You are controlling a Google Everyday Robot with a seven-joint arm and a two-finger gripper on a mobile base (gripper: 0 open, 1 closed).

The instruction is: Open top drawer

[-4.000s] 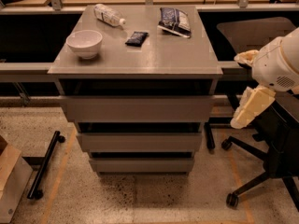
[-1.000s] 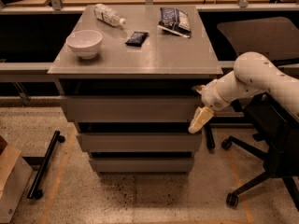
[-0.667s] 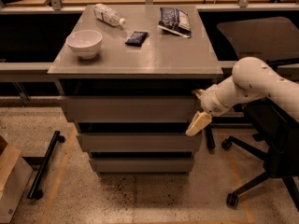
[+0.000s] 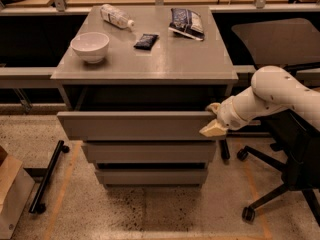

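Observation:
The top drawer (image 4: 135, 125) is the widest of three matte grey drawers under a grey cabinet top. It stands pulled out a short way, its flat front forward of the two narrower drawers (image 4: 147, 152) below, with a dark gap behind its upper edge. My gripper (image 4: 214, 121), cream-coloured on a white arm reaching in from the right, sits at the drawer front's right end, at its top corner.
On the cabinet top (image 4: 165, 64) lie a white bowl (image 4: 90, 46), a plastic bottle (image 4: 116, 16), a small dark packet (image 4: 146, 40) and a chip bag (image 4: 186, 22). A black office chair (image 4: 285, 149) stands right. A black bar (image 4: 47, 176) and a cardboard box (image 4: 12, 194) lie left.
The arm swung in from the right to the drawer's right end. The top drawer front has come forward.

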